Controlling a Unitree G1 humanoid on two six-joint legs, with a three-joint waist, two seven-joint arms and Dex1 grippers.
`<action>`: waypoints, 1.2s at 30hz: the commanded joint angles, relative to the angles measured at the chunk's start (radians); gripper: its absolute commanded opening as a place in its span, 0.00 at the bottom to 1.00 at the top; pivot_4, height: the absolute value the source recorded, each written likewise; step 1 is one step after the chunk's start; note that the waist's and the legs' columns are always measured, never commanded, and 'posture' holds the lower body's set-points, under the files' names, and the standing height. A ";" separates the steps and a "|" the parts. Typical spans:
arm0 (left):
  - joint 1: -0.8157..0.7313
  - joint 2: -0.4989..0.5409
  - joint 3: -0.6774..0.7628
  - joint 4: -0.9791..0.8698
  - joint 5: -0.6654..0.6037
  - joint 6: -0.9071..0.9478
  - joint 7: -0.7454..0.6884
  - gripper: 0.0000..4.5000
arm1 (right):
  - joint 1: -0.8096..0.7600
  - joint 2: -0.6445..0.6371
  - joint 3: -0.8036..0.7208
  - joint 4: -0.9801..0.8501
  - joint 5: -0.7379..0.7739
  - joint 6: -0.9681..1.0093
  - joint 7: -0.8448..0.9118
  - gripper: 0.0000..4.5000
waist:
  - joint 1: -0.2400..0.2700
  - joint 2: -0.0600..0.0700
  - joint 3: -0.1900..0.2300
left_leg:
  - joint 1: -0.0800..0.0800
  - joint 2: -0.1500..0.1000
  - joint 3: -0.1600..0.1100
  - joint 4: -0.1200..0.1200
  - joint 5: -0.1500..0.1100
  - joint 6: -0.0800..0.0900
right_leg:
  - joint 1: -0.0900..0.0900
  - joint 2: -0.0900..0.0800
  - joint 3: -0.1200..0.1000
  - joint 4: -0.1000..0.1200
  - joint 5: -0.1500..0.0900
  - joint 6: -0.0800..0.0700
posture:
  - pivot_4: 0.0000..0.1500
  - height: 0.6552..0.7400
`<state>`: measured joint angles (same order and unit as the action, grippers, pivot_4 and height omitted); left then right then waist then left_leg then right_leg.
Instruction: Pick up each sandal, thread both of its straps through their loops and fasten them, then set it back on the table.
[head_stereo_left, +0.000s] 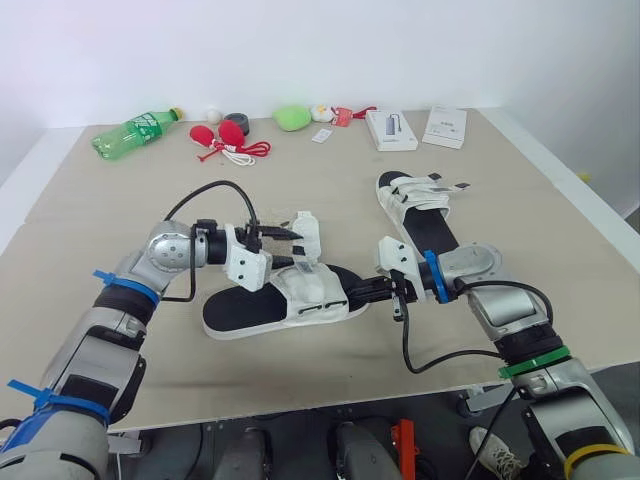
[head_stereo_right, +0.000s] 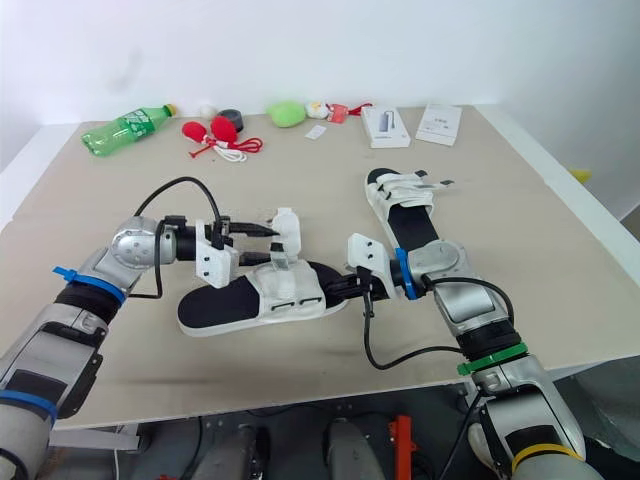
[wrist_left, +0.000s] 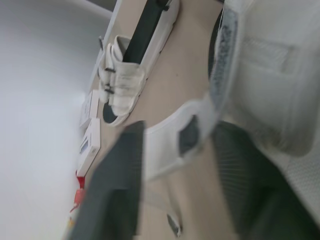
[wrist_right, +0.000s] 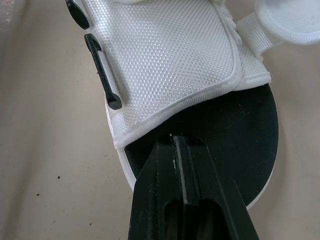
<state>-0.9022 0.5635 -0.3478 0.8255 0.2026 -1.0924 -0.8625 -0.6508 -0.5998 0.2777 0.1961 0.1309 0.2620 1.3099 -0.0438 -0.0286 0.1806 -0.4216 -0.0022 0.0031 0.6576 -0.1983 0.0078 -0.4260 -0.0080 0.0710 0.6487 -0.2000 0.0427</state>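
Mid-threading: left gripper (head_stereo_left: 292, 236) jaws are closing on the near sandal's (head_stereo_left: 300, 303) raised strap (head_stereo_left: 308, 234), right gripper (head_stereo_left: 358, 293) jaws closed on its footbed; next, probably, steer strap through loop (wrist_right: 102, 70).

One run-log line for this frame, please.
left gripper: closing on strap, raised | right gripper: shut, tip on near sandal sole | far sandal: flat on table

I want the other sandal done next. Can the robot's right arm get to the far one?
Probably yes: the far sandal lies close beside the right gripper, nothing between them. But that gripper rests on the near sandal.
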 joint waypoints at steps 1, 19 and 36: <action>-0.029 -0.002 0.002 -0.032 -0.002 -0.016 0.009 0.05 | -0.004 -0.009 -0.004 -0.024 -0.002 -0.004 -0.001 0.00 | 0.000 0.000 0.000 | 0.000 0.000 0.000 0.000 0.000 0.000 | 0.000 0.000 0.000 0.000 0.000 0.000 | 1.00 1.00; 0.030 0.068 0.025 -0.401 -0.162 -0.059 0.047 0.02 | 0.000 -0.014 -0.004 -0.023 -0.003 -0.010 0.003 0.00 | -0.002 0.000 0.000 | 0.000 0.000 -0.001 0.000 0.000 0.000 | 0.000 0.000 0.000 0.000 0.000 0.000 | 1.00 1.00; 0.232 0.144 -0.031 -0.722 -0.372 0.169 -0.131 0.41 | -0.015 -0.006 0.004 0.005 -0.010 -0.023 0.011 0.00 | -0.002 0.000 0.000 | 0.001 0.002 0.000 0.000 0.001 0.001 | 0.001 0.001 0.001 0.000 0.001 -0.001 | 1.00 1.00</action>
<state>-0.6682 0.6974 -0.3958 0.1419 -0.1401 -0.9147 -0.9890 -0.6481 -0.6032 0.2779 0.2007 0.1237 0.2424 1.3131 -0.0454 -0.0284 0.1806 -0.4202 -0.0005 0.0032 0.6578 -0.1974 0.0088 -0.4253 -0.0070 0.0719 0.6487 -0.1989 0.0414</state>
